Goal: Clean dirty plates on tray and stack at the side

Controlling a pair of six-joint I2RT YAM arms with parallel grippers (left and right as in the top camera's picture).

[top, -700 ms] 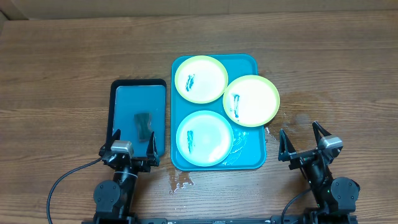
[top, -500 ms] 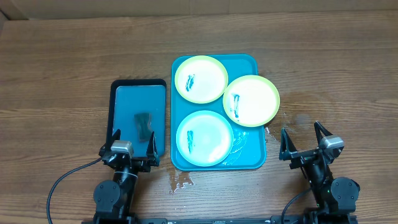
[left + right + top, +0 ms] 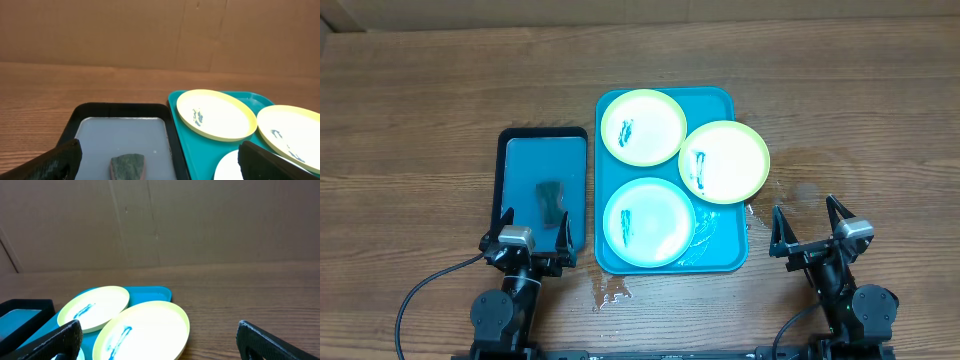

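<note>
Nothing has moved: left gripper (image 3: 533, 222) and right gripper (image 3: 803, 208) wait at the bottom, jaws wide open, smeared plates (image 3: 643, 127) untouched on the tray (image 3: 718, 250), cleaning unstarted.

plates (image 3: 643, 127): three, two lime-rimmed, front one pale aqua-rimmed, all teal-smeared, flat | tray (image 3: 710, 103): teal, holds all; right plate overhangs rim

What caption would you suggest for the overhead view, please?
Three smeared plates on the teal tray, a dark pad in the black-rimmed tray, left pincer and right pincer open.
</note>
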